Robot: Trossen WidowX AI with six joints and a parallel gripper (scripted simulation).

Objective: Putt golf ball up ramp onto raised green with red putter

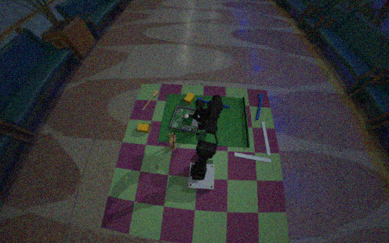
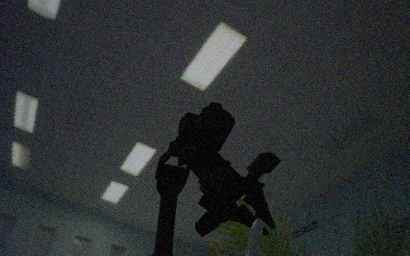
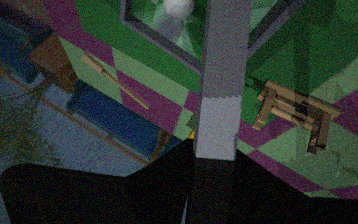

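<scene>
My gripper (image 1: pixel 199 117) (image 3: pixel 206 148) is shut on the putter (image 3: pixel 220 95), which looks like a pale grey bar in this dim light and runs up the middle of the wrist view. The white golf ball (image 1: pixel 187 116) (image 3: pixel 177 6) lies inside the grey-framed raised green (image 1: pixel 176 122) (image 3: pixel 160 40), just left of the gripper in the top view. In the wrist view the putter's far end reaches up beside the ball; I cannot tell whether they touch. The dark green mat (image 1: pixel 233 121) lies under the arm. The exterior view shows only the arm's silhouette (image 2: pixel 211 165) against the ceiling.
Two yellow blocks (image 1: pixel 189 97) (image 1: pixel 143 128), a wooden stick (image 1: pixel 150 99) (image 3: pixel 115 82) and a small wooden rack (image 1: pixel 172 139) (image 3: pixel 295 110) lie around the green. A blue bar (image 1: pixel 259 106) and two white bars (image 1: pixel 266 137) (image 1: pixel 252 157) lie to the right. The arm's base (image 1: pixel 203 177) stands on the checkered mat (image 1: pixel 243 196).
</scene>
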